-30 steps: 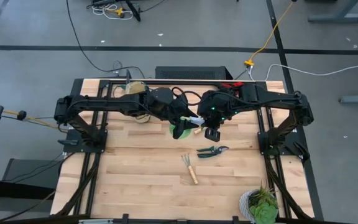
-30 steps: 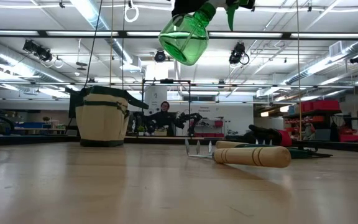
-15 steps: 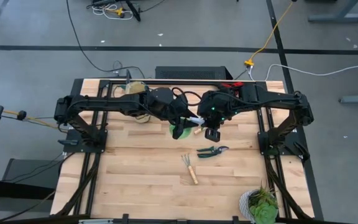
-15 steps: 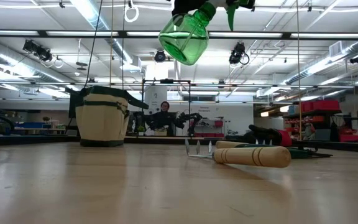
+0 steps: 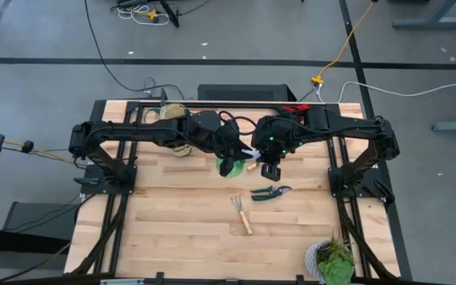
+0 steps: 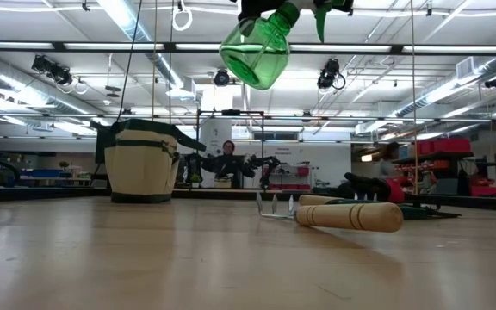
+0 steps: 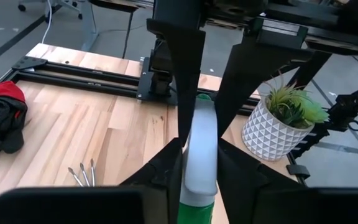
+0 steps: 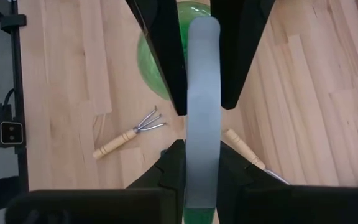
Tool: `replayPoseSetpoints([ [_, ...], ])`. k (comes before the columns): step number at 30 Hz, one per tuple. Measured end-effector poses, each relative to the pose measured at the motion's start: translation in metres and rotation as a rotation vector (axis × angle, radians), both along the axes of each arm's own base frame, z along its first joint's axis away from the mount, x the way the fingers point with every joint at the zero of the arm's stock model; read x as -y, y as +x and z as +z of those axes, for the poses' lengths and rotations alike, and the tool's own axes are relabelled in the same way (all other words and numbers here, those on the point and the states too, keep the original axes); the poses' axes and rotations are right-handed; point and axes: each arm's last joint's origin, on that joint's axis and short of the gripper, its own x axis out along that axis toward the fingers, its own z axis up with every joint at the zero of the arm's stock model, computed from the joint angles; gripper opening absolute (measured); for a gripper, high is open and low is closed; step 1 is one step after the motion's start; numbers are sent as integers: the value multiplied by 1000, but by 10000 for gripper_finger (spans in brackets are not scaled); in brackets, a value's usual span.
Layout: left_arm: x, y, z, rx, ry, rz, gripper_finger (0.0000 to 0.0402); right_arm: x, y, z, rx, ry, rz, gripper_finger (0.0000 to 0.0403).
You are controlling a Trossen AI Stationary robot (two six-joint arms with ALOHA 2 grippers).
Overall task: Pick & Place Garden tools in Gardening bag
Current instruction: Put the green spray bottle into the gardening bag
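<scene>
Both claws, left claw (image 7: 199, 158) and right claw (image 8: 202, 134), pinch the light, slippery spray bottle's (image 6: 257, 52) white head (handover), above the worktop's (image 5: 180, 222) middle.

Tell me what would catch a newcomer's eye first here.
The green spray bottle hangs high above the table, with both the left hand and the right hand closed around its white handle. Below it, a wooden-handled rake lies on the table, the gardening bag standing farther back.

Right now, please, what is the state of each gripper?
Left gripper: closed on the green spray bottle, held high above the table.
Right gripper: closed on the same bottle's white handle.
</scene>
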Motion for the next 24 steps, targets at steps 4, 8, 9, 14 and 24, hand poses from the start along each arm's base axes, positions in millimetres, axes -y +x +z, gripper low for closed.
replayPoseSetpoints([
  [4, 0, 0, 0, 1, 2, 0, 85, 0, 0, 0, 0, 1, 1, 55],
  [8, 0, 0, 0, 1, 2, 5, 85, 0, 0, 0, 0, 0, 1, 55],
  [9, 0, 0, 0, 0, 2, 5, 84, 0, 0, 0, 0, 0, 1, 55],
  [14, 0, 0, 0, 0, 1, 6, 84, 0, 0, 0, 0, 0, 1, 55],
  [24, 1, 0, 0, 1, 20, 2, 83, 0, 0, 0, -1, -3, 2, 55],
])
